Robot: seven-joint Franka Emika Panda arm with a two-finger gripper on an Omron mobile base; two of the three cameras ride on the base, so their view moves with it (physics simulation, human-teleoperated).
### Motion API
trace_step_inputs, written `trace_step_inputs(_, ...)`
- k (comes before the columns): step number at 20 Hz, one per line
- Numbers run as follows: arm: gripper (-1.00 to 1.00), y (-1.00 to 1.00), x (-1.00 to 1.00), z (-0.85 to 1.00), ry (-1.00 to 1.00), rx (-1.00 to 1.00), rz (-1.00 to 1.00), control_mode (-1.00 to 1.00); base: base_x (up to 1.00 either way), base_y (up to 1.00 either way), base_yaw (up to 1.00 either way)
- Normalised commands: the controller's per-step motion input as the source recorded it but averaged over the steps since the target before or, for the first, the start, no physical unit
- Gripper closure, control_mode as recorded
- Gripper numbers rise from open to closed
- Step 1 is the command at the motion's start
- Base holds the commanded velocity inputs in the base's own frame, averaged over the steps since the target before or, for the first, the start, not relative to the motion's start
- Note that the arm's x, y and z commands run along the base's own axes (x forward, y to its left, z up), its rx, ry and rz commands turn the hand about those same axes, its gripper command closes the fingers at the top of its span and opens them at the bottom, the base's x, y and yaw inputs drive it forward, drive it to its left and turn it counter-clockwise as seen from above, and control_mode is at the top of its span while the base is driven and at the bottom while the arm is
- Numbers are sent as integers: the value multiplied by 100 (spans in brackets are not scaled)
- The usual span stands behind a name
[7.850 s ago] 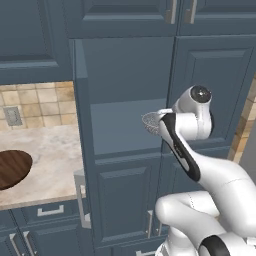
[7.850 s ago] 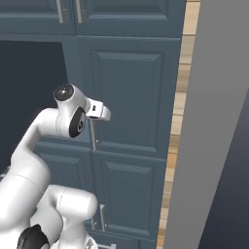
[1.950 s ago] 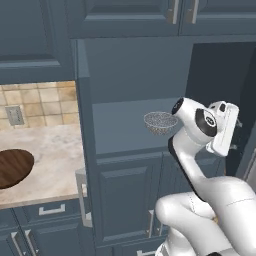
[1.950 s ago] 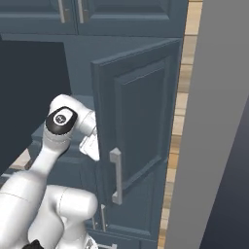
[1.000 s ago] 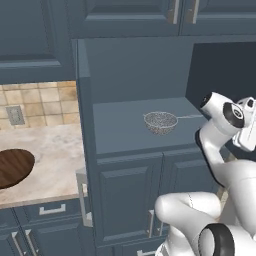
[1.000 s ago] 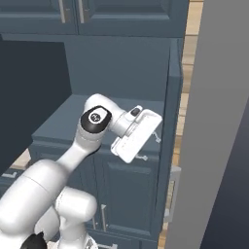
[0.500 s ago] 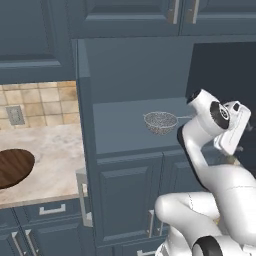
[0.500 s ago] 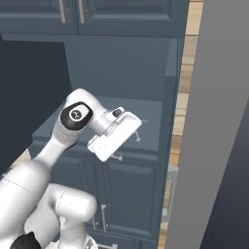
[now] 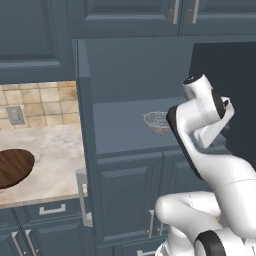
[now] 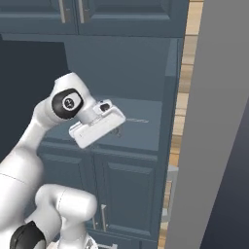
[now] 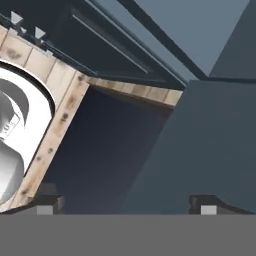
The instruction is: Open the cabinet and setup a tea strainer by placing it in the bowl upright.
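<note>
Strainer on cabinet shelf, half hidden behind arm

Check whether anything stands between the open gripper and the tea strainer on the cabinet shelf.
Nothing visible does. The cabinet doors are swung open, and the tea strainer sits exposed on the shelf. The gripper is open and empty, its fingertips spread wide apart, beside the strainer.

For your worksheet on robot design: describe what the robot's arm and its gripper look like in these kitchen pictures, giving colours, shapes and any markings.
The arm is glossy white, built of thick rounded segments with dark bands at the joints. One joint ends in a round black cap with a small white mark. The hand is a boxy white block. The gripper has two small dark finger tips with pale grey pads. No loose cables are visible.
</note>
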Motion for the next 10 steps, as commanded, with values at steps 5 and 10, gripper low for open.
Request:
trace_step_inputs(5,-100,74,42,0,-33,5,2,-100,0,0,0)
trace_step_inputs(10,-100,44,53,0,-21,0,6,-100,0,0,0)
